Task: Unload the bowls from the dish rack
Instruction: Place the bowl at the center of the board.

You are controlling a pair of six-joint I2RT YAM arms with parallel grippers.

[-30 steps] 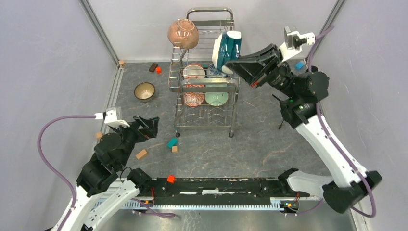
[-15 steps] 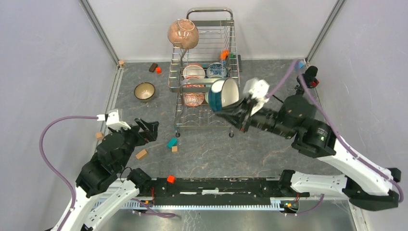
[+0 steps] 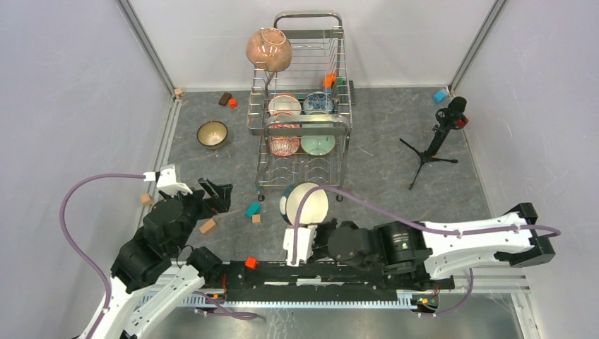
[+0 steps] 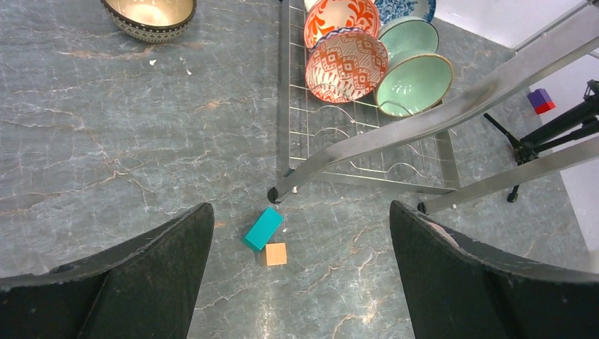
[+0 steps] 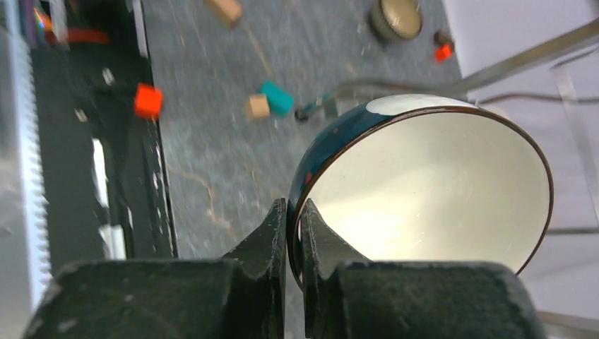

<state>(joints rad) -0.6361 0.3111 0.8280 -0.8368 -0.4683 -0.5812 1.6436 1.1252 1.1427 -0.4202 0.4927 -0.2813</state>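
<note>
The chrome dish rack (image 3: 308,121) stands at the back middle, with a pink-brown bowl (image 3: 268,49) perched on its top left corner. Inside it are a white bowl (image 3: 285,104), a blue-patterned one (image 3: 318,102), a red-patterned one (image 3: 284,143) and a pale green one (image 3: 318,144). A dark patterned bowl (image 3: 212,133) sits on the table left of the rack. My right gripper (image 5: 294,212) is shut on the rim of the teal-and-white bowl (image 5: 431,191), held tilted in front of the rack (image 3: 305,204). My left gripper (image 4: 300,208) hangs open over the table, empty.
A teal block (image 4: 263,227) and a tan block (image 4: 275,253) lie by the rack's front left leg. A microphone tripod (image 3: 432,145) stands right of the rack. A red block (image 3: 250,263) rests on the base rail. Grey walls close in both sides.
My right arm has swung the teal-and-white bowl from beside the rack's top right down to the near side, in front of the rack. The left arm has barely moved.
</note>
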